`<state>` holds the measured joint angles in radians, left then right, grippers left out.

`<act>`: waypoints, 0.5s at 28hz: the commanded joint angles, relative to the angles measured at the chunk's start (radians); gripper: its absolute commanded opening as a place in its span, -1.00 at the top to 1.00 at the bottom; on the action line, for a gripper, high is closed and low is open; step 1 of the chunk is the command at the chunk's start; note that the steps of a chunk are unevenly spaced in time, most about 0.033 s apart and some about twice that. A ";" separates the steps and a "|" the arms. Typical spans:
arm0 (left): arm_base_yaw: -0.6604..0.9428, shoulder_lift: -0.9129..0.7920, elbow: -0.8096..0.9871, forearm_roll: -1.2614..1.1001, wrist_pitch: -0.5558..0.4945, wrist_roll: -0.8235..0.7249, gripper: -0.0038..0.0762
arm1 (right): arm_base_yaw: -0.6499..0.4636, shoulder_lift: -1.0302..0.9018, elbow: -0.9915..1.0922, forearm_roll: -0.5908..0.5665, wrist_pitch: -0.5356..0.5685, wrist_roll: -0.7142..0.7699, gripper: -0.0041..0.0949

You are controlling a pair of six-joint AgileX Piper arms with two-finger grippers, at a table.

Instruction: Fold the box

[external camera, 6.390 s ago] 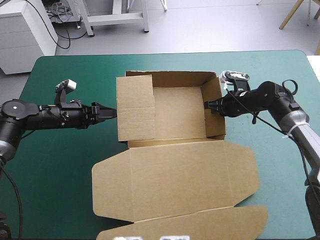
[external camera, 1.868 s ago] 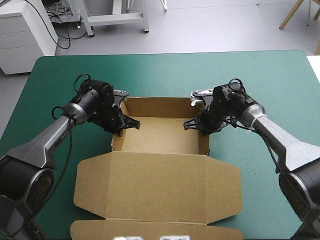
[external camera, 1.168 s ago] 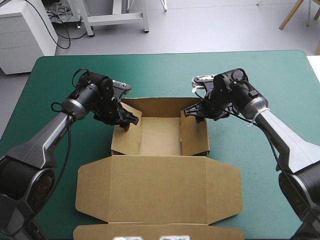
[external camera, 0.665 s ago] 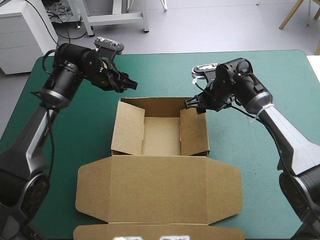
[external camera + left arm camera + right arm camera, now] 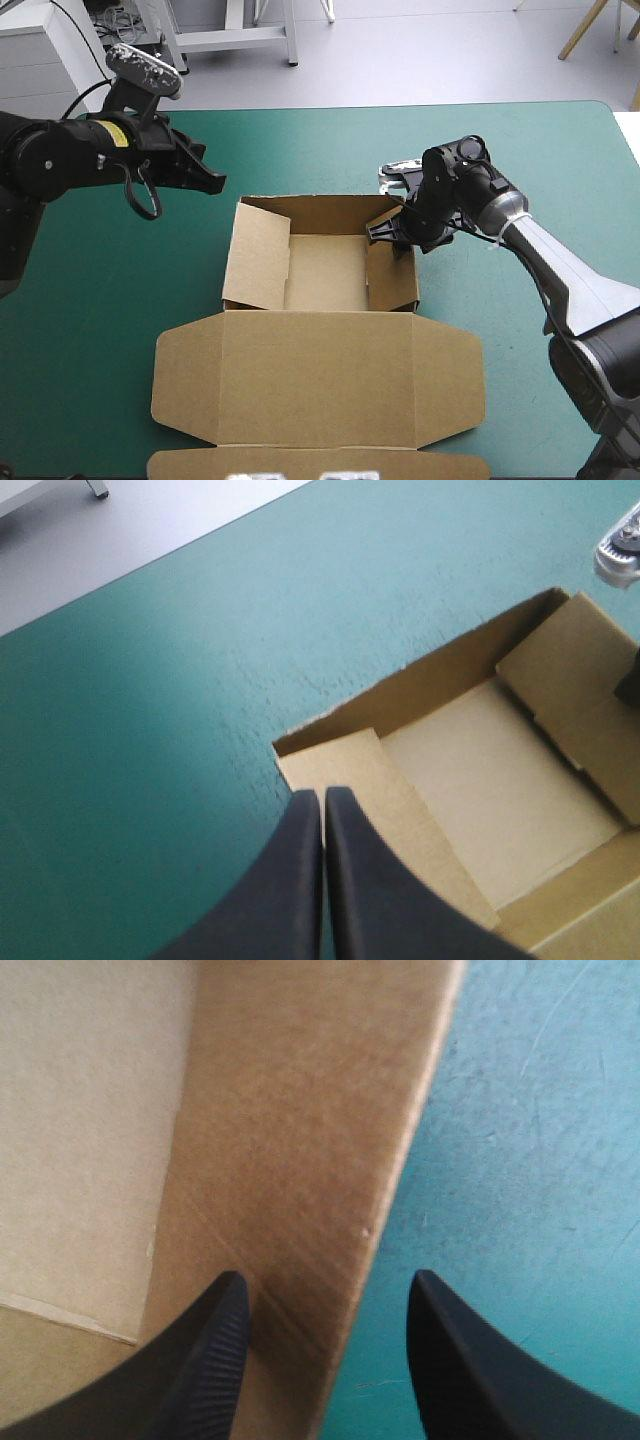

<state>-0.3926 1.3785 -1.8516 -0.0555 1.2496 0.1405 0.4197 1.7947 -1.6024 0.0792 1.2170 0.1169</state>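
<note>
The brown box (image 5: 325, 213) sits mid-table as an open tray, its lid (image 5: 320, 375) flat toward the front. Its left flap (image 5: 257, 255) and right flap (image 5: 392, 268) lean inward. My left gripper (image 5: 213, 181) hangs shut, off the box's far left corner, holding nothing; in the left wrist view its gripper (image 5: 323, 800) forms one point, with the box (image 5: 455, 770) ahead. My right gripper (image 5: 386, 229) is at the far end of the right flap. In the right wrist view that gripper (image 5: 325, 1295) stands open astride the board's edge (image 5: 300, 1110).
Teal-green cover (image 5: 520, 160) lies bare around the box on the left, right and far sides. The lid's front flap (image 5: 300, 462) reaches the table's near edge.
My left gripper has shut and pulled back to the left, away from the box's far left corner. My right gripper has dropped onto the right flap's far end. The flaps stay leaning inward.
</note>
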 commanded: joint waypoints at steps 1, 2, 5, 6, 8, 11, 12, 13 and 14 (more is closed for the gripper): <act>-0.003 -0.086 0.087 0.020 0.047 -0.001 0.93 | -0.006 -0.026 0.016 0.036 -0.013 -0.015 0.12; -0.003 -0.110 0.132 0.026 0.047 -0.001 0.93 | -0.006 -0.024 0.026 0.044 -0.013 -0.025 0.14; -0.003 -0.188 0.270 0.022 0.045 0.004 0.93 | -0.006 -0.024 0.052 0.062 -0.025 -0.069 0.24; -0.003 -0.211 0.319 0.019 0.045 0.014 0.93 | -0.006 -0.024 0.054 0.062 -0.025 -0.070 0.27; -0.003 -0.268 0.416 0.016 0.045 0.025 0.93 | -0.006 -0.024 0.054 0.062 -0.039 -0.070 0.36; -0.003 -0.371 0.572 0.023 0.035 0.025 0.93 | -0.006 -0.024 0.054 0.062 -0.084 -0.070 0.50; -0.003 -0.405 0.620 0.023 0.026 0.025 0.93 | -0.006 -0.024 0.054 0.062 -0.093 -0.070 0.54; -0.003 -0.429 0.652 0.023 0.018 0.025 0.93 | -0.006 -0.024 0.054 0.062 -0.100 -0.070 0.58; -0.003 -0.458 0.691 0.023 0.005 0.025 0.93 | -0.006 -0.024 0.054 0.060 -0.108 -0.070 0.61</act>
<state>-0.3926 0.9941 -1.2134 -0.0306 1.2487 0.1665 0.4197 1.8169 -1.5258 0.1369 1.1490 0.0583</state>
